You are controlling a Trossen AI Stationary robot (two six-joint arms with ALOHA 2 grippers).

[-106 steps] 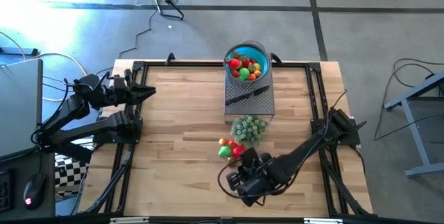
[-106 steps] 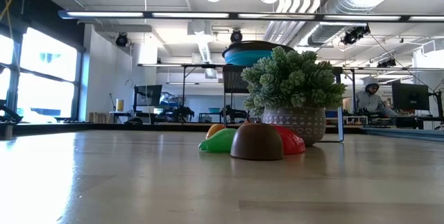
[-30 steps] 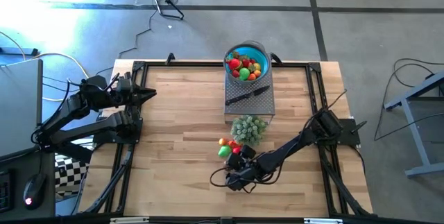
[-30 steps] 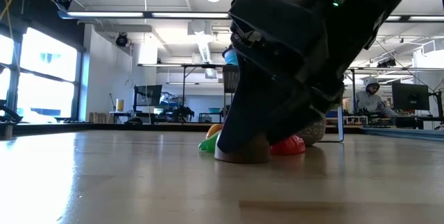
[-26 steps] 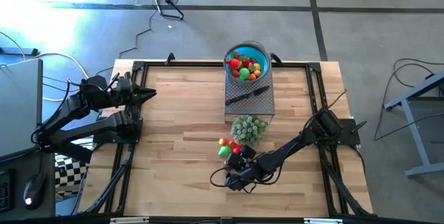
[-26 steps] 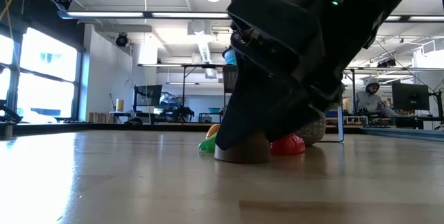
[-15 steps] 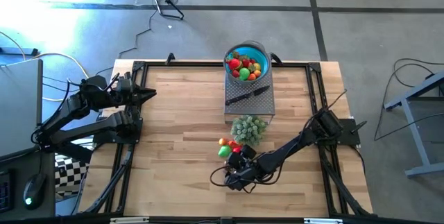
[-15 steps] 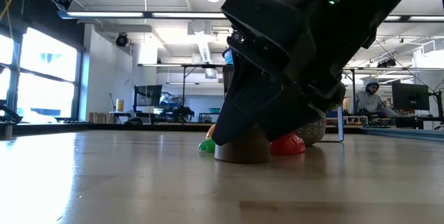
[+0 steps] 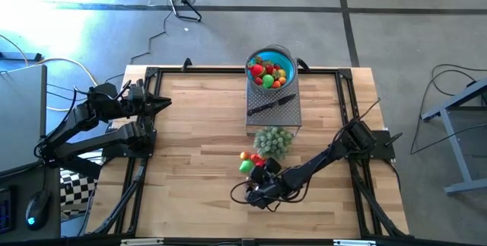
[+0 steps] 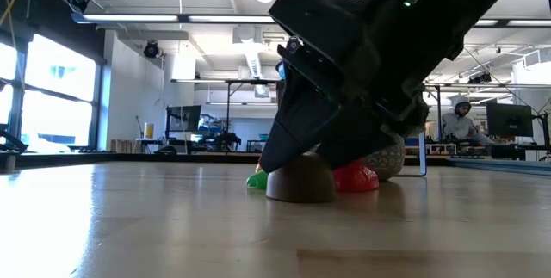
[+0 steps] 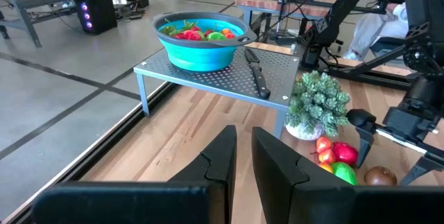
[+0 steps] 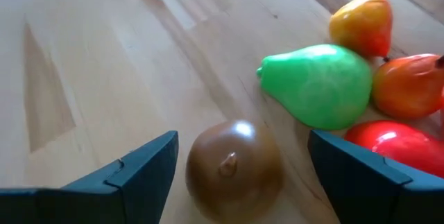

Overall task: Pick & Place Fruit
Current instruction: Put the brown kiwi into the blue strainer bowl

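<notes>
Near the table's front, a brown round fruit (image 12: 232,168) lies on the wood beside a green pear (image 12: 319,85), a yellow-orange fruit (image 12: 361,24) and red fruits (image 12: 399,144). My right gripper (image 12: 243,141) is open and slants down over the brown fruit (image 10: 300,182), one finger on each side of it with a gap showing. In the high view this gripper (image 9: 257,183) covers the brown fruit. My left gripper (image 9: 163,101) hovers shut at the table's left side. The blue bowl (image 9: 271,69) holds several more fruits.
The bowl stands on a perforated metal stand (image 9: 274,109) at the table's far edge, with a black-handled knife (image 9: 270,106) lying on it. A small potted green plant (image 9: 272,141) stands just behind the fruit cluster. Bare wood stretches to the left of the fruits.
My right gripper has come down and opened over the brown fruit. In the low view it now reaches down in front of the fruit, so less of the fruit shows. The fruit has moved a little.
</notes>
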